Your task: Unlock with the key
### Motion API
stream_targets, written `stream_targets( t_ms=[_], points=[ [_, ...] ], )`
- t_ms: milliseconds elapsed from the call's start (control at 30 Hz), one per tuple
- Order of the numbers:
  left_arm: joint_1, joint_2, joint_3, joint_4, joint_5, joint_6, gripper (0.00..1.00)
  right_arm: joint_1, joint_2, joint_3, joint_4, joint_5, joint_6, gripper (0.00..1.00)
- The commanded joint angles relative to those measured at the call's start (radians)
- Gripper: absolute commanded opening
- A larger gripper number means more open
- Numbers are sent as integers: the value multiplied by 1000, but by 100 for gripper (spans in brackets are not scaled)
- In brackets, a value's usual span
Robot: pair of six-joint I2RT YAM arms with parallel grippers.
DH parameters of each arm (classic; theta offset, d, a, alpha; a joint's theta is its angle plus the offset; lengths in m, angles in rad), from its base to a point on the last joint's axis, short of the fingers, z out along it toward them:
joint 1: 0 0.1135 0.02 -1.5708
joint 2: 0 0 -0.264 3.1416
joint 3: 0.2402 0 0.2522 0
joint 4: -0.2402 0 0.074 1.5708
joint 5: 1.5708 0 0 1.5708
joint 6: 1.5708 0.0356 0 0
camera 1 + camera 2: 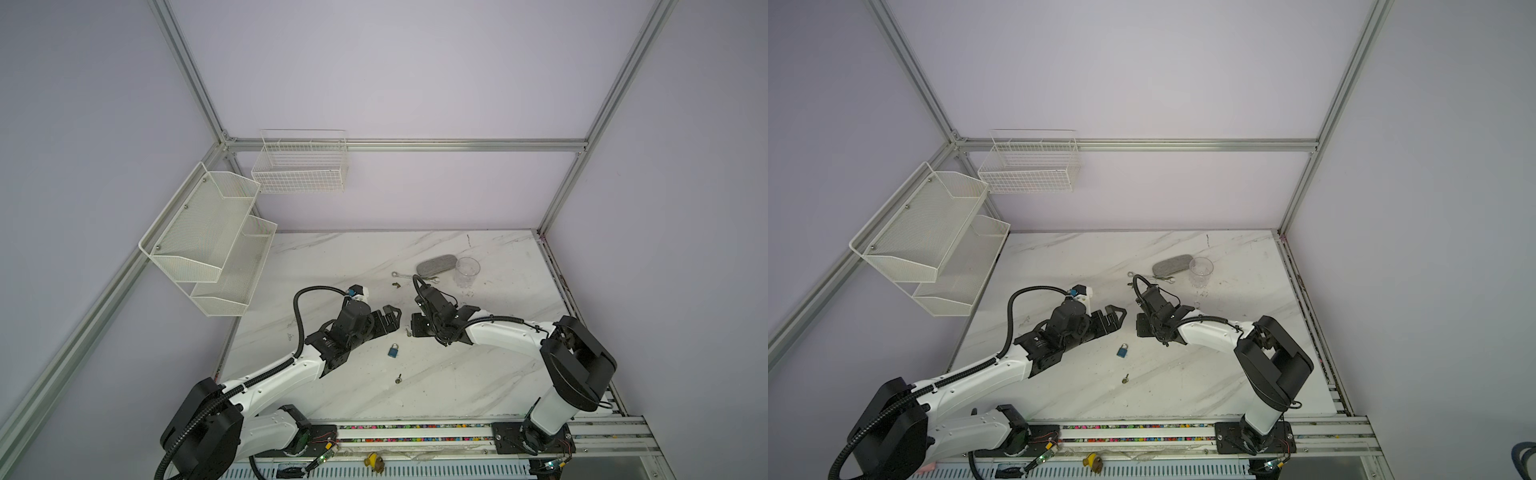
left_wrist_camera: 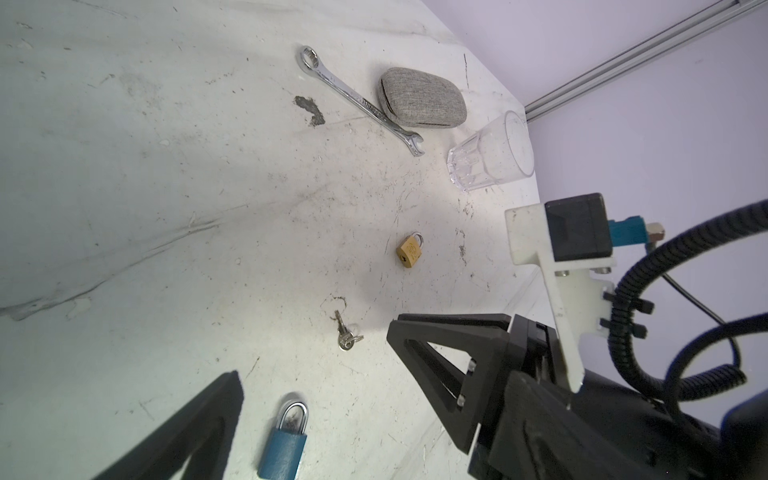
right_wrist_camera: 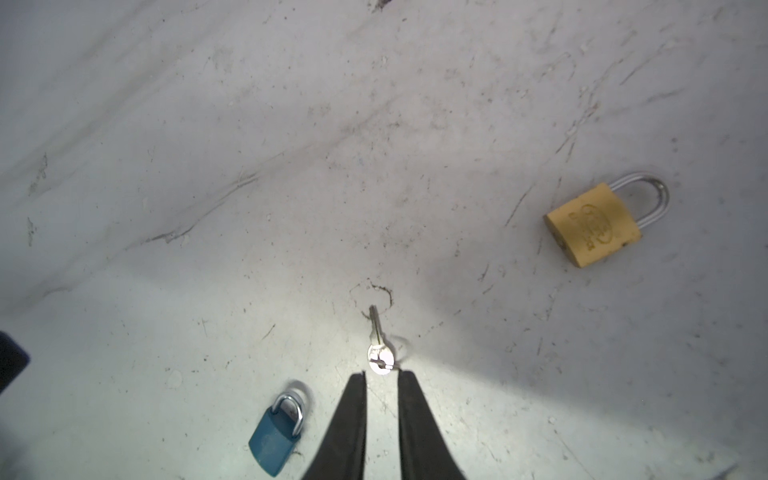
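Here our right gripper point(image 3: 382, 376), jaws narrowly parted and empty, aligns behind the silver key point(image 3: 379, 353); our left gripper point(image 2: 311, 353) gapes wide, presumably to brace the blue padlock point(image 2: 284, 440).

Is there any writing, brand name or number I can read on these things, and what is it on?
Nothing can be read.
Brass padlock: stamped oval logo and lettering, too blurred to read.
Wrench: stamped marking on the shaft, too small to read.

Wrench point(image 2: 360, 100) beside grey case point(image 2: 422, 97) — glass tumbler point(image 2: 490, 156) near.
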Motion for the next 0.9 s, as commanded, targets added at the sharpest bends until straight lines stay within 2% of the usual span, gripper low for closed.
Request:
stream_targets(
  t_ms=[0,367,500,867],
  points=[
    [10,-38,31,17,-22,-17,100,9,31,25,-28,37,43,26],
    [35,-66,4,-4,-43,-19,100,67,113,76,-54,96,112,32],
    [40,-65,0,-4,-36,-19,100,74,131,84,-80,147,127,32],
    [49,-62,-10,3,-23,-24,100,98,171,99,-76,185,135,32]
  ],
)
